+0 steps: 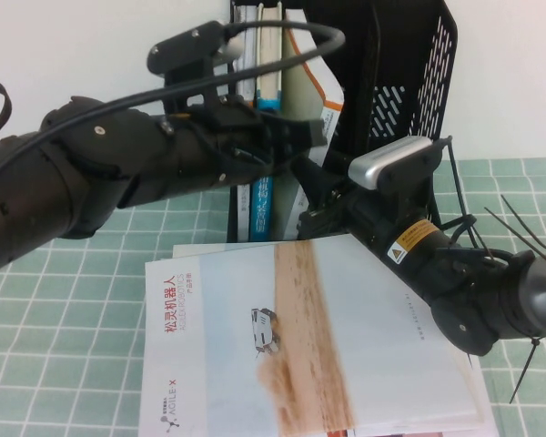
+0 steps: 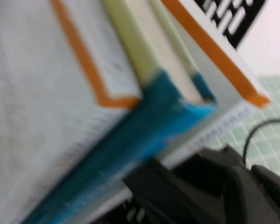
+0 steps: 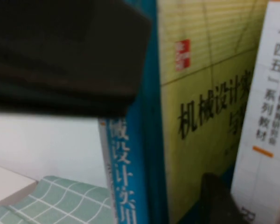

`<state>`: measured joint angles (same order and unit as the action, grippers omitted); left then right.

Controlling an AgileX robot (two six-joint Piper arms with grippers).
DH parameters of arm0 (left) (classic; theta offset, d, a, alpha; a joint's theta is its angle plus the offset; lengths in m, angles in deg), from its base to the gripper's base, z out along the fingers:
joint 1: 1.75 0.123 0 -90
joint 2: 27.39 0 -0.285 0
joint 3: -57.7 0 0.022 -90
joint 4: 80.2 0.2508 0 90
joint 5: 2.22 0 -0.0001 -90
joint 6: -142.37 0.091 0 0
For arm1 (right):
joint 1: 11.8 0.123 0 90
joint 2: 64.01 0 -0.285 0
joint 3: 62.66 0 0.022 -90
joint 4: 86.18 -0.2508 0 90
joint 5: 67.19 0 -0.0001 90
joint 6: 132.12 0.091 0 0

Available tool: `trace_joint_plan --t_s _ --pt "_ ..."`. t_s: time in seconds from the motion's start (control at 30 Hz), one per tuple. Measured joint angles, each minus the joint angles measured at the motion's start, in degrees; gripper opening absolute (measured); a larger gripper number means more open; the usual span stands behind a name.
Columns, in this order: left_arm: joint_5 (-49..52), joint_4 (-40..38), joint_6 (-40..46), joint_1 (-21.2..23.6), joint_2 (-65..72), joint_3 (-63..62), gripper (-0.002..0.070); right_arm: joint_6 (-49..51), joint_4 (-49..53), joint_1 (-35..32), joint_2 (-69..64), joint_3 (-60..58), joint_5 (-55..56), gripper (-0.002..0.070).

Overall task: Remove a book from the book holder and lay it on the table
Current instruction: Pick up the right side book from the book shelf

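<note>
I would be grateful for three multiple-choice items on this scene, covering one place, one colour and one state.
1. Where does the large booklet lie?
A. flat on the table, in front of the book holder
B. inside the holder
C. on the left arm

2. What colour is the spine of the book beside the orange-edged book?
A. red
B. blue
C. black

3. Where are the grippers?
A. both parked at the table's edges
B. the left gripper and the right gripper both at the shelved books
C. both over the booklet

Answers: 1 A, it rests on the grid cloth; 2 B, the blue-spined book shows blue; 3 B, both arms end there.
</note>
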<state>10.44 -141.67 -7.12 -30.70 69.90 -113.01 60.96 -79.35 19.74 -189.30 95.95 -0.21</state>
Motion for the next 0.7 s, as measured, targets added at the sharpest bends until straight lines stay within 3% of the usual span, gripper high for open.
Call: trace_joint_plan --t_s 0.37,0.7 --pt "17.4 5.7 0.8 0.0 -5.8 0.0 -0.0003 -1.3 -0.8 0.0 0.4 0.0 -0.8 0.0245" --pt "17.6 8.0 3.7 0.0 -20.3 -0.3 -0.0002 -10.0 -3.0 0.1 8.1 -0.4 -8.5 0.0245"
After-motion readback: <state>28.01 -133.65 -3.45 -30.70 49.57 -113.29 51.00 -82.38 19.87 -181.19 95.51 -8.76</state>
